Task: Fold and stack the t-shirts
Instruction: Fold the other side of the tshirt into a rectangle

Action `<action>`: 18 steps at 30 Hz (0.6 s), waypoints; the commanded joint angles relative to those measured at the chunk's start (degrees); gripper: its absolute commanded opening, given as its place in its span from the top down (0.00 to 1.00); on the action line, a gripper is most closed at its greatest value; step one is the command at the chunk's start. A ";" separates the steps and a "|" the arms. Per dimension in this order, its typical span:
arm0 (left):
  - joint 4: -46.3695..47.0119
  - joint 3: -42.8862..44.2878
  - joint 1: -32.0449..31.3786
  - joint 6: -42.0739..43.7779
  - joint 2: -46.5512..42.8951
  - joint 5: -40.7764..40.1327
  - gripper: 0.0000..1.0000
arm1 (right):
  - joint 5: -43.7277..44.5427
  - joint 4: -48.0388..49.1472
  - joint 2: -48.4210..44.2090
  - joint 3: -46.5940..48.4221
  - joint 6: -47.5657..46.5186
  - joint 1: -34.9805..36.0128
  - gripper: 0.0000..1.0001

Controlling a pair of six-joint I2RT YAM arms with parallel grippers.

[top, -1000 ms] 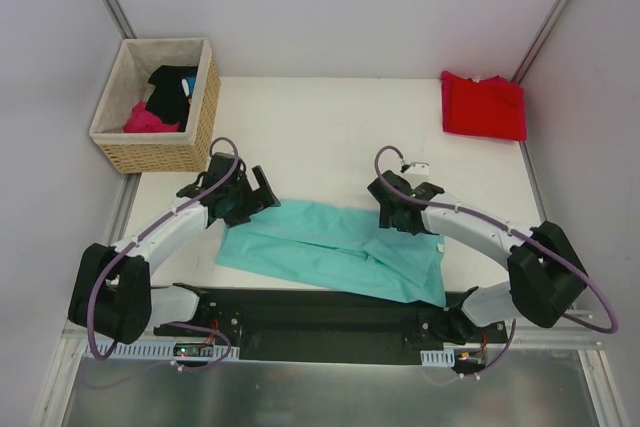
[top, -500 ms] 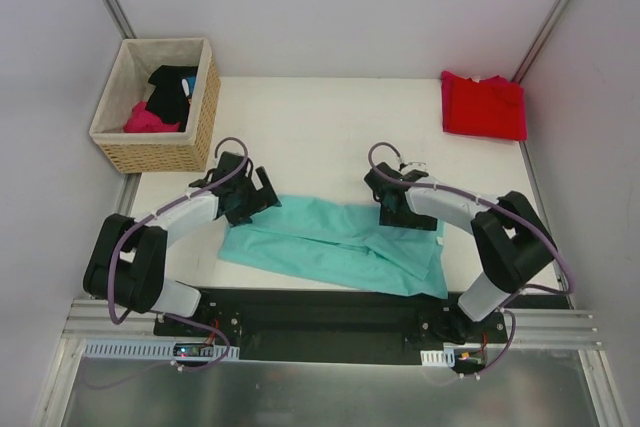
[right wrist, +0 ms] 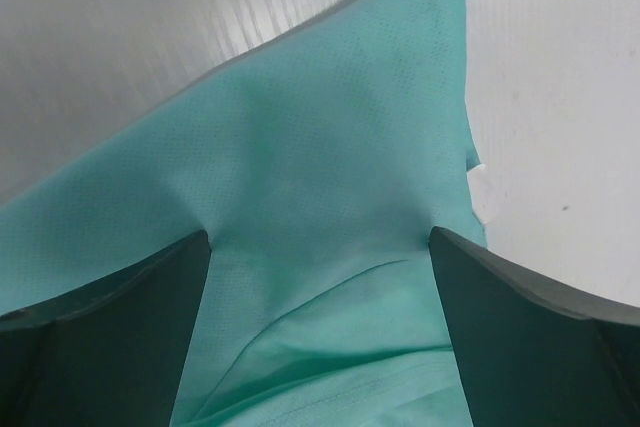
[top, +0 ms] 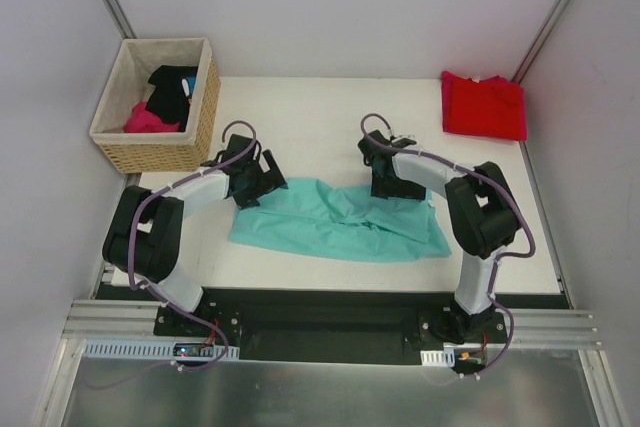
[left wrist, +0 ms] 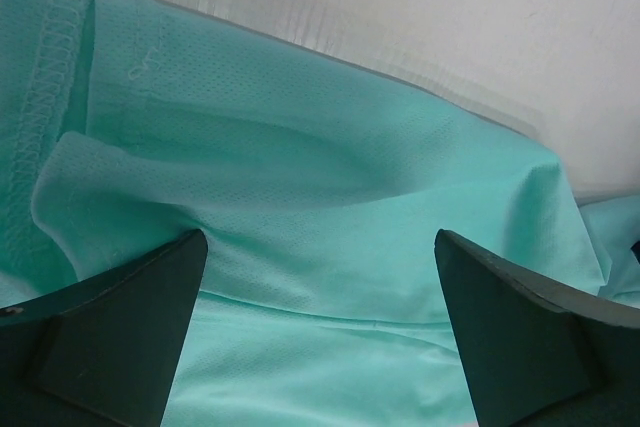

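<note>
At ten o'clock on the worktop (top: 310, 117): wicker basket (top: 150, 157) holding a black garment (top: 172, 87) and a pink garment (top: 148, 119). Left pincer (top: 258, 177), fingers spread wide, pressed onto the nine-o'clock end of the teal t-shirt (top: 330, 227), rumpled at centre. Right pincer (top: 395, 185), likewise spread, planted on its three-o'clock end. Folded red t-shirt (top: 485, 107) at two o'clock.
</note>
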 commanded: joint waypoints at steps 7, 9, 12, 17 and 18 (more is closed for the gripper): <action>-1.44 4.56 3.67 -3.09 3.92 -1.48 0.01 | -1.87 -2.88 9.16 11.37 -4.68 -8.67 0.03; -1.61 5.08 4.11 -3.10 4.10 -1.13 0.01 | -0.11 -2.71 9.87 13.13 -5.47 -8.76 0.03; -1.79 5.17 4.20 -3.18 3.57 -1.13 0.01 | 0.60 -3.15 10.84 15.07 -5.91 -9.38 0.03; -1.79 4.65 4.20 -3.18 2.61 0.10 0.01 | 0.42 -2.97 9.62 16.04 -6.44 -9.55 0.03; -1.70 4.56 4.20 -3.18 2.34 0.28 0.01 | 0.25 -3.06 8.92 15.86 -6.44 -9.55 0.03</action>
